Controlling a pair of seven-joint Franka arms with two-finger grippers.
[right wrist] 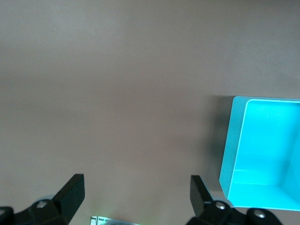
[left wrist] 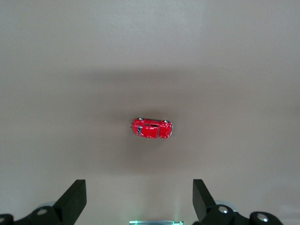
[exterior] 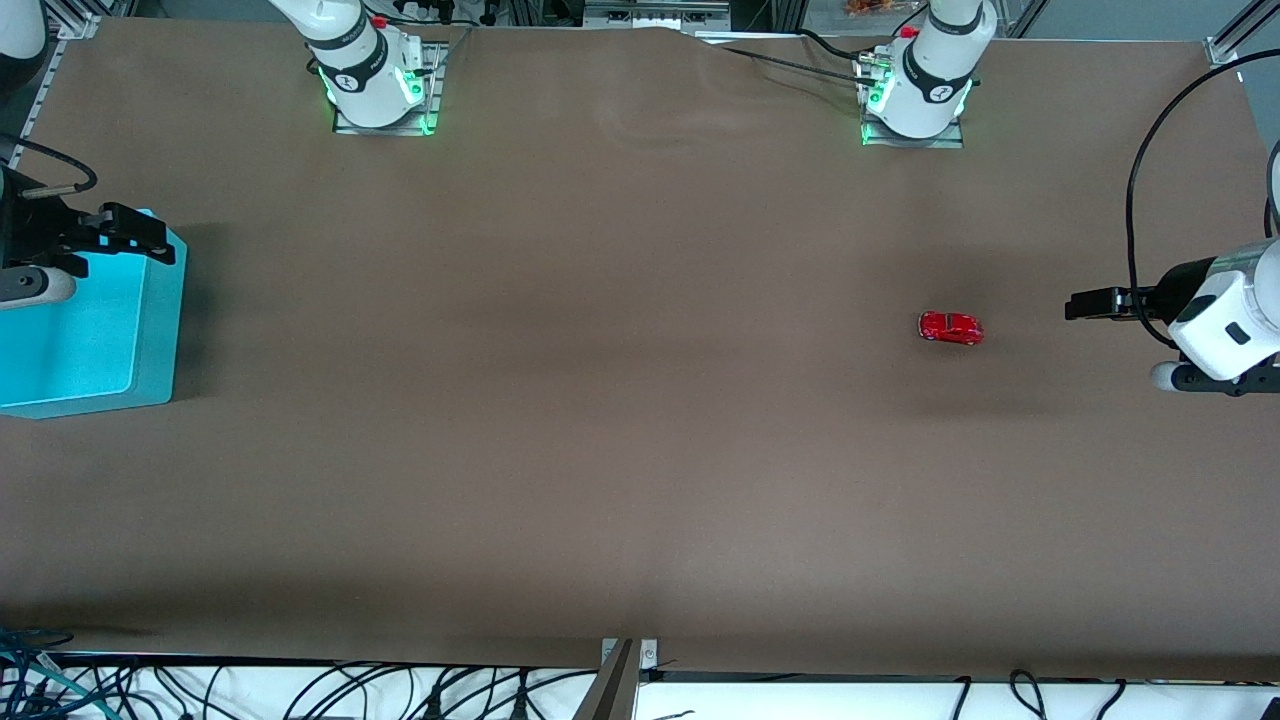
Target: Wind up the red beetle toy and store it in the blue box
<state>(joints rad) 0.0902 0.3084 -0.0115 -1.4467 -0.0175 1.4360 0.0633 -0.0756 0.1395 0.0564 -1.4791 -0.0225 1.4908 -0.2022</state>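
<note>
I bring the left gripper (left wrist: 139,201), fingers apart, squarely over the red beetle toy (exterior: 951,328); right gripper (right wrist: 137,199), also apart, waits above bare table beside the blue box (exterior: 95,345).

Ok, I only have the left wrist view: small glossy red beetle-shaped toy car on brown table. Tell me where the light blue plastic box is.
Observer: The light blue plastic box sits at the right arm's end of the brown table, with the small glossy red beetle-shaped toy car toward the left arm's end.
Operator: Report the right gripper.
Observer: The right gripper is open, over bare table beside the box.
Operator: Check the box inside.
Observer: The right wrist view shows nothing lying in the part of the box in sight.
Operator: And my gripper.
Observer: The left gripper is open, in the air above the car.
</note>
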